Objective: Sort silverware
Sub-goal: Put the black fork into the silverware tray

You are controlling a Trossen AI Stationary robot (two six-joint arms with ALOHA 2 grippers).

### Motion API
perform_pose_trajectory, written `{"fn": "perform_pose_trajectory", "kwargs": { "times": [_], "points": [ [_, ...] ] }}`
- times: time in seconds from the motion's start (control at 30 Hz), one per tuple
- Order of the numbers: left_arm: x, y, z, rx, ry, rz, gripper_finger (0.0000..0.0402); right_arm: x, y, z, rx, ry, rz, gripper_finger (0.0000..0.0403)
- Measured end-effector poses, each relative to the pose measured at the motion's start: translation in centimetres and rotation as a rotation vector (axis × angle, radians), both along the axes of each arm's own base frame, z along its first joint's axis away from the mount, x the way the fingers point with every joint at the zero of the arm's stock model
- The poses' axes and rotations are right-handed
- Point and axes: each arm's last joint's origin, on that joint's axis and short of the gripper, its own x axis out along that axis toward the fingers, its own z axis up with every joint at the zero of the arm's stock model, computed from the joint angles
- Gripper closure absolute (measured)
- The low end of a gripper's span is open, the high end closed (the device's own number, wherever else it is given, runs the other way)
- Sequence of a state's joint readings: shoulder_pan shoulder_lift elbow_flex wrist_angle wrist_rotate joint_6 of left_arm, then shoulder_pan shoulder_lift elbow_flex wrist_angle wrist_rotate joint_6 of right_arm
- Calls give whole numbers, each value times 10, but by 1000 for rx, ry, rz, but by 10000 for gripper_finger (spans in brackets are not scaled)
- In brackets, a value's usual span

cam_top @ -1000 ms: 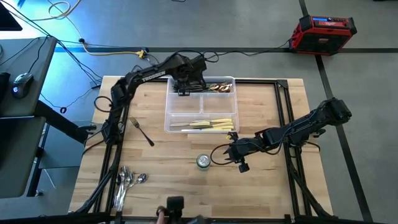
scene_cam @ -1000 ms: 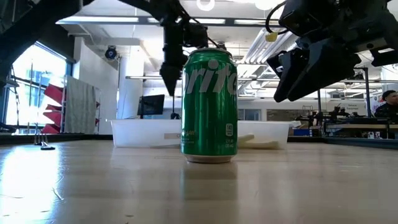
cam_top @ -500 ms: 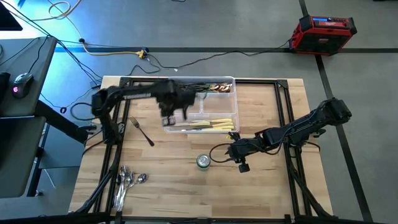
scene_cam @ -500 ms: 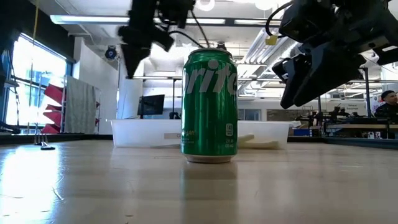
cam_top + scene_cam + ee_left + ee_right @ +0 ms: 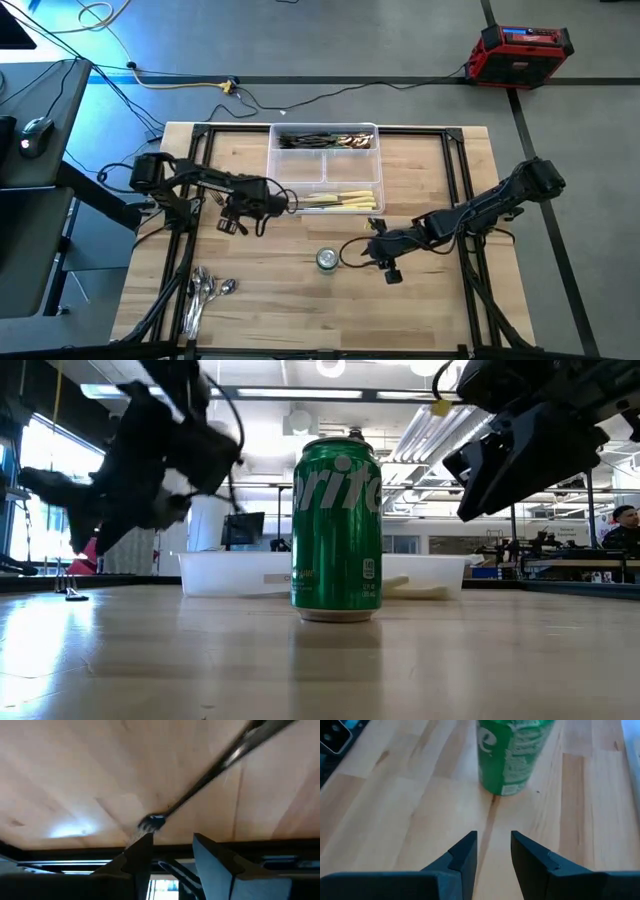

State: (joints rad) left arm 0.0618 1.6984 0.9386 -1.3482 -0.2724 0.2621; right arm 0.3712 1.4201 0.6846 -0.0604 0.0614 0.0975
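Knives (image 5: 340, 200) and forks are trayed; spoons (image 5: 205, 291) at seven o'clock remain; my left gripper (image 5: 232, 222) open over a loose fork (image 5: 220, 762).

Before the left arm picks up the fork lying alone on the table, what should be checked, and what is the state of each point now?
1. Left gripper is over the fork: ok.
2. Left fingers are apart and hold nothing: ok.
3. Fork lies flat on bare wood, nothing on it: ok.
4. Right gripper stays by the can, away from the fork: ok.
5. Tray section with dark forks has free room: cannot tell.
6. Spoons at the near edge lie away from the fork: ok.
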Motion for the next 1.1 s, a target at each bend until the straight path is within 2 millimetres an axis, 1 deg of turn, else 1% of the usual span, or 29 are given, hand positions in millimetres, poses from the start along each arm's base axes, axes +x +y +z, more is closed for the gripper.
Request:
{"fn": "perform_pose_trajectory", "kwargs": {
  "times": [0.13,0.3,0.4,0.5,0.63,0.7,0.77,0.83,0.97,1.0,1.1],
  "points": [
    [-9,0,-18,-13,67,-23,257,-1,6,1,-12,-20,6,300],
    [-7,0,-33,-18,8,-41,240,-2,9,1,-26,-30,14,300],
    [-5,0,-40,-34,-21,-75,238,-2,9,1,-26,-30,14,300],
    [-6,2,-46,-58,12,-104,242,-2,9,1,-26,-30,14,300],
    [-9,4,-52,-52,43,-86,251,-2,9,1,-27,-30,15,300],
    [-10,5,-53,-35,41,-63,262,-2,9,1,-26,-30,15,300],
    [-11,7,-53,-25,37,-35,281,-2,9,1,-26,-30,15,300],
    [-11,9,-54,-10,31,6,310,-2,9,1,-26,-30,15,300],
    [-13,13,-53,30,27,80,382,-2,9,1,-26,-28,15,300],
    [-13,13,-53,43,31,91,390,-2,9,1,-26,-28,15,300],
    [-15,14,-48,106,64,118,393,-2,9,1,-26,-28,15,300]
  ]
}}
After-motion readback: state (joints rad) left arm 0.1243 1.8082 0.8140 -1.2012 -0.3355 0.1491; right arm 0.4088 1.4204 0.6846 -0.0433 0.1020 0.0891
